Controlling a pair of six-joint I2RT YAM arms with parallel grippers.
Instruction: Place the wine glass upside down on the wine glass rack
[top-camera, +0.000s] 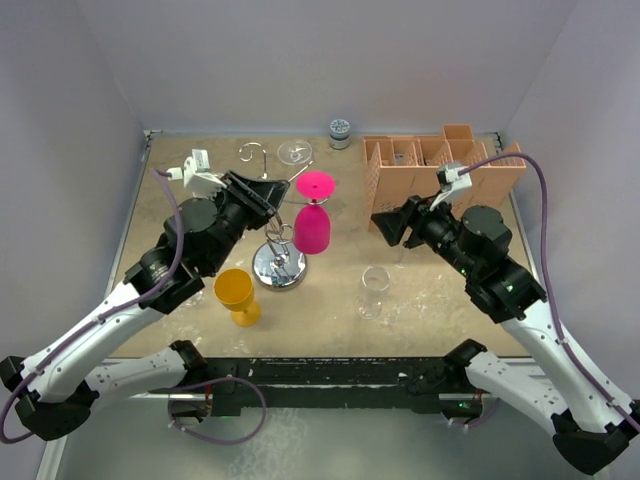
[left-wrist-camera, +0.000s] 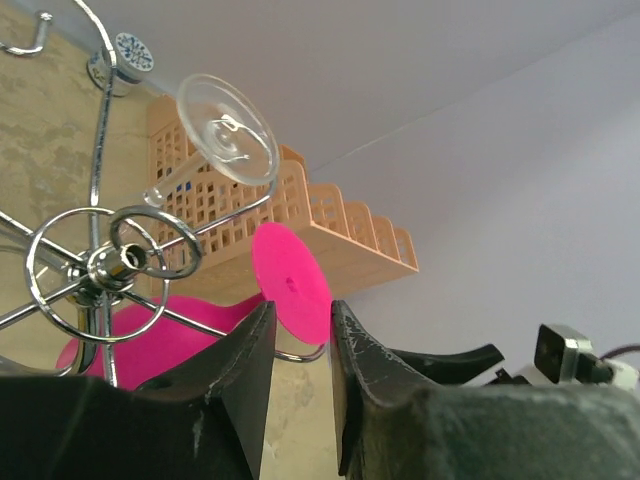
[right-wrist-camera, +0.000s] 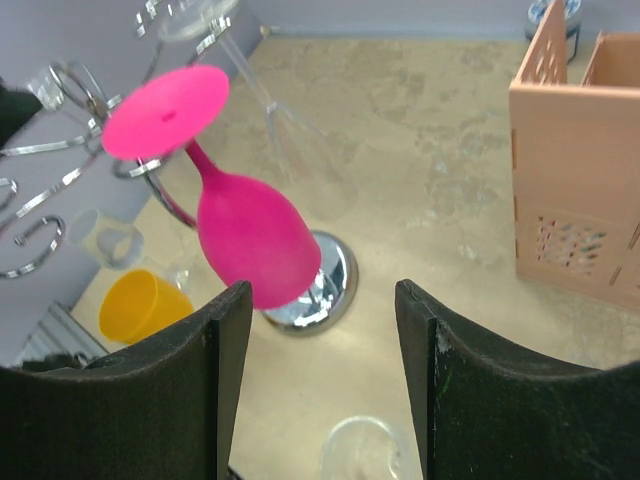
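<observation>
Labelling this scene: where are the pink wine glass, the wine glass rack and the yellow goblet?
pink wine glass (top-camera: 312, 228), top external view, on its bowl.
wine glass rack (top-camera: 280, 268), top external view, on its round base.
yellow goblet (top-camera: 234, 289), top external view, on its cup.

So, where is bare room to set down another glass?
Bare tabletop lies between the rack and the upright clear glass, also between that glass and the orange box. It is crowded around the rack's arms and the pink glass.

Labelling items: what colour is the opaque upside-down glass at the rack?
Wine glass: bright pink, best in right wrist view.
</observation>
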